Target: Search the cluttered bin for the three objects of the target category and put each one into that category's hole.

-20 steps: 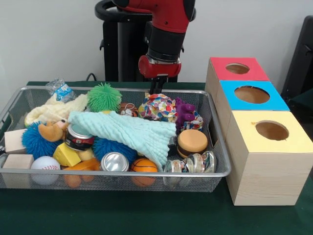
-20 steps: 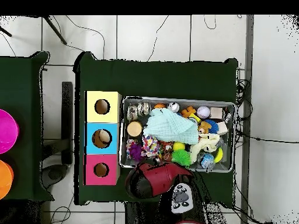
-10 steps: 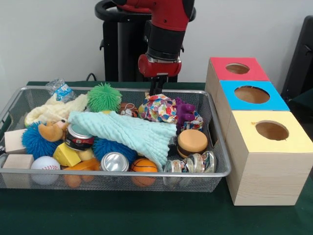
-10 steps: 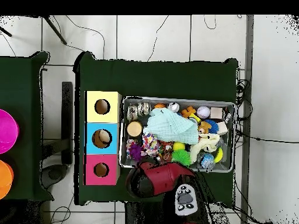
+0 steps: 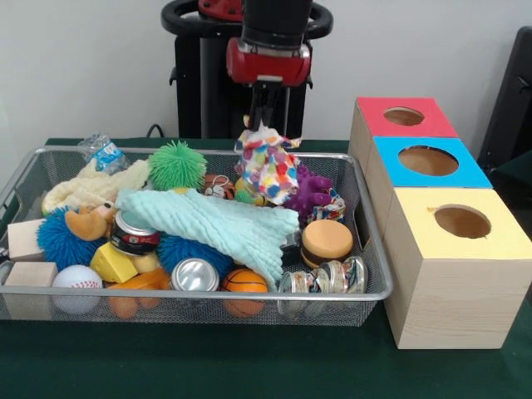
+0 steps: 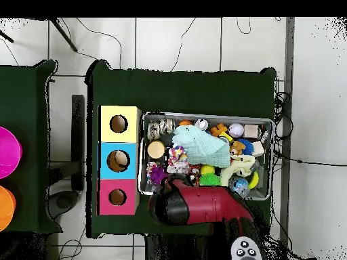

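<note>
Front view: the pincer [image 5: 264, 123] is clamped on the top of a polka-dot cloth [image 5: 269, 164], and that cloth now hangs with its lower end still among the clutter at the far side of the bin [image 5: 196, 293]. A second ago the cloth was still bunched up in the bin next to the purple toy [image 5: 307, 194] with the arm low over it, so the lift has clearly happened. Looks like a good grab to me. Next job is carrying it right and nearer, to the hole [image 5: 462, 221] in the yellow box [image 5: 455, 281]. The mint cloth [image 5: 218, 226] hasn't moved.
</note>
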Available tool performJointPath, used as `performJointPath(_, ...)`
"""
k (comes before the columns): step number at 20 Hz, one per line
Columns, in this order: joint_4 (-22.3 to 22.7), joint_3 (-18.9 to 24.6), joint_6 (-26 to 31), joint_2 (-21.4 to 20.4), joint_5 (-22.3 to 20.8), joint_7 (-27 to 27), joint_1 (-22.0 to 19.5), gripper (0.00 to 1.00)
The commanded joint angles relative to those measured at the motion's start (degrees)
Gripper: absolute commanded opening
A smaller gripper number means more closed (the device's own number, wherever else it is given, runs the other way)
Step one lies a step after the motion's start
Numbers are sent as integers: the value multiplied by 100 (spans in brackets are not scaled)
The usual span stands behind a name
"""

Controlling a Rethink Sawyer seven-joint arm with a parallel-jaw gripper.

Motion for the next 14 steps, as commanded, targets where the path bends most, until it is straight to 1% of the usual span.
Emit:
performJointPath(1,312,968,1506,-1048,703,-372,-161,0)
performJointPath(3,316,996,1926,-1295,934,-345,-74,0)
performJointPath(5,271,916,2241,-1477,1060,-160,132,0)
performJointPath(8,110,872,2558,-1568,1200,106,357,0)
performJointPath(9,67,855,2610,-1571,1246,197,428,0)
performJointPath(12,-164,757,2635,-1394,1255,540,694,0)
performJointPath(14,-299,701,2655,-1311,1253,643,800,0)
